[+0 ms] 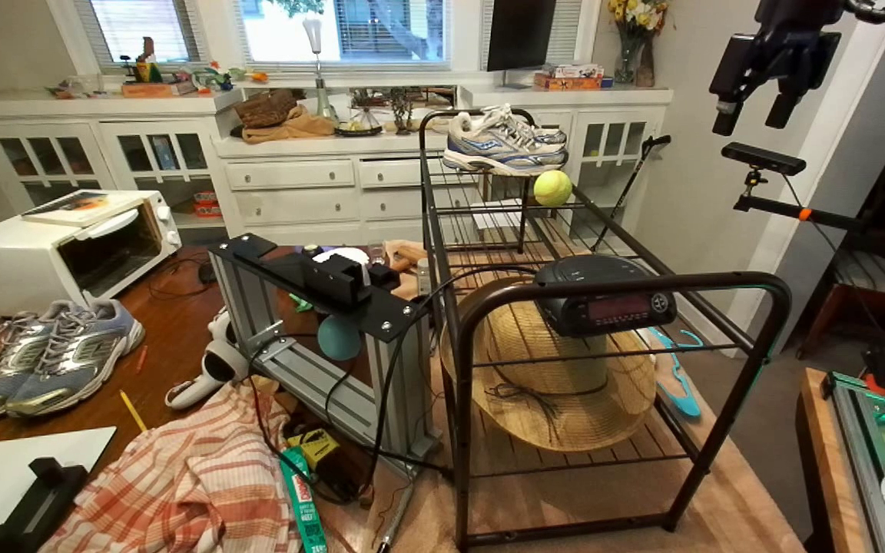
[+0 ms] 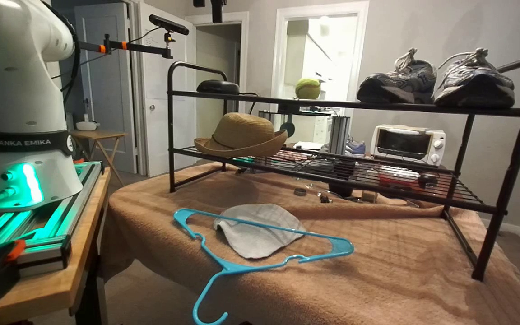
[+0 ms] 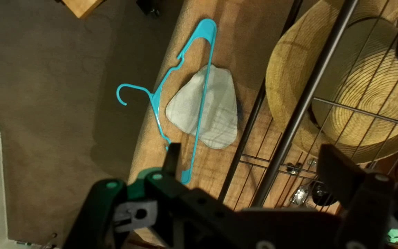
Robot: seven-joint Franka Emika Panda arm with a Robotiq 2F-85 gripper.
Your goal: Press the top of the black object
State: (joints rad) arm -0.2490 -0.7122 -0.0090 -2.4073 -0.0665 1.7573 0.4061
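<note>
The black object (image 1: pixel 604 309) looks smooth plastic, the rack (image 3: pixel 305 102) glossy metal, the hat (image 2: pixel 243 132) rough woven straw, the hanger (image 2: pixel 230 268) shiny plastic, the ball (image 1: pixel 552 188) fuzzy.

Sneakers (image 1: pixel 504 146) and a tennis ball (image 1: pixel 552 188) top the rack (image 3: pixel 304 103) before me; a straw hat (image 2: pixel 244 131) sits below, and a blue hanger (image 3: pixel 155 100) lies on the blanket (image 2: pixel 391 271).

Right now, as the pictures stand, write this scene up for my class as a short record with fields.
target: black clock radio
place: top shelf of the dark rack
state: gripper open, holding nothing, apart from the target
also there: tennis ball, pair of sneakers
below: straw hat on the lower shelf
beside rack: blue hanger lying across a grey cloth
</note>
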